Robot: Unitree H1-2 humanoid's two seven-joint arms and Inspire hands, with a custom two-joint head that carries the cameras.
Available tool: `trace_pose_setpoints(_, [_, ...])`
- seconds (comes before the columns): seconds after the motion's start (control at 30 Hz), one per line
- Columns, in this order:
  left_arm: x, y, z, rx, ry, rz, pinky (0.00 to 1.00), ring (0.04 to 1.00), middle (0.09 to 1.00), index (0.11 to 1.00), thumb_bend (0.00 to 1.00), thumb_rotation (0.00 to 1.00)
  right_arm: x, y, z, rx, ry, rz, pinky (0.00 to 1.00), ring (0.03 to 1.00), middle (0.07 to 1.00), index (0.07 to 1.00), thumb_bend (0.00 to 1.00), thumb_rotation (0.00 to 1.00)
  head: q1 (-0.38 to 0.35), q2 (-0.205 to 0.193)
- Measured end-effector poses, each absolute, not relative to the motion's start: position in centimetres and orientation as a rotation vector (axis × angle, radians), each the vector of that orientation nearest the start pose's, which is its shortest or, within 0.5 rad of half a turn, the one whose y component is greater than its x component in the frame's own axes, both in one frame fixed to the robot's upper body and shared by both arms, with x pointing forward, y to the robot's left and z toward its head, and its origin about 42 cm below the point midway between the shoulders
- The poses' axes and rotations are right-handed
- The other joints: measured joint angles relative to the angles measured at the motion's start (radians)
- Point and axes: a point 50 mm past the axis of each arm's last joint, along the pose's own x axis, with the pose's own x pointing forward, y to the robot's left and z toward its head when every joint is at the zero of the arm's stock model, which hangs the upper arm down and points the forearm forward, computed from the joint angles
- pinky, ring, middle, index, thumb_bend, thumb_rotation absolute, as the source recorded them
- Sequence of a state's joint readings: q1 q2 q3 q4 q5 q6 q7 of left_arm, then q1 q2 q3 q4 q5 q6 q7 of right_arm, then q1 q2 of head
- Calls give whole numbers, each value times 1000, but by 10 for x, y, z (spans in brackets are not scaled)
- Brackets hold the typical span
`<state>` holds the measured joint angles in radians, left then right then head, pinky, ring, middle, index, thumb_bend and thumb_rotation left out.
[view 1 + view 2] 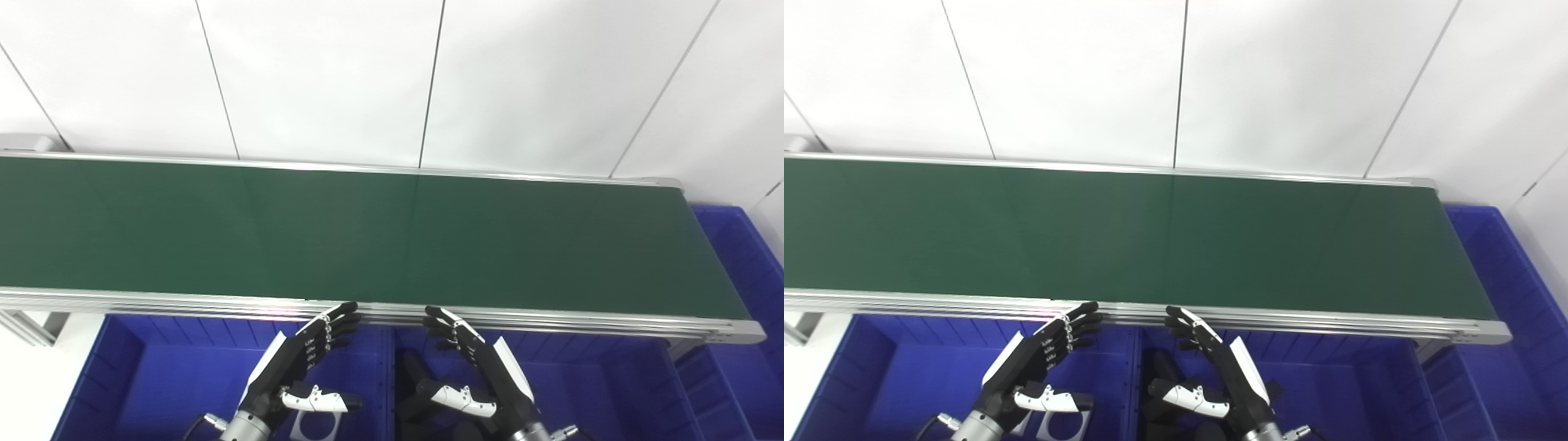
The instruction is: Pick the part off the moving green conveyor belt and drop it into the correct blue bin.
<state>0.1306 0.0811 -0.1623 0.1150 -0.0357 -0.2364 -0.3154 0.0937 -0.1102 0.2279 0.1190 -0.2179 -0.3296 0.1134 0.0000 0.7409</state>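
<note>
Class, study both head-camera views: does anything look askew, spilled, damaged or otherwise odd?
Nothing stands out. The green conveyor belt lies flat and carries no part. Both the left hand and right hand hover open over the blue bins, below the belt's near rail.

An industrial sorting cell or test lab is suggested. A long green conveyor belt (pixel 367 233) framed in aluminium rails (pixel 429 315) is set against plain white wall panels (pixel 331 73). Blue plastic bins (pixel 153 380) are lined below its near edge, and another blue bin (pixel 741 245) stands at its right end, probably a catch bin.
</note>
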Motion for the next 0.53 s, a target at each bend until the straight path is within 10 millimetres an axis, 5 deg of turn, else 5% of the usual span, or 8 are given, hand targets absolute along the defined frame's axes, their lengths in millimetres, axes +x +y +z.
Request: trace_pose_setpoints(0.53, [225, 187, 44, 27, 26, -437, 831, 866, 873, 889, 1000, 254, 236, -182, 53, -288, -104, 390, 745, 805, 830, 875, 742, 538, -15, -14])
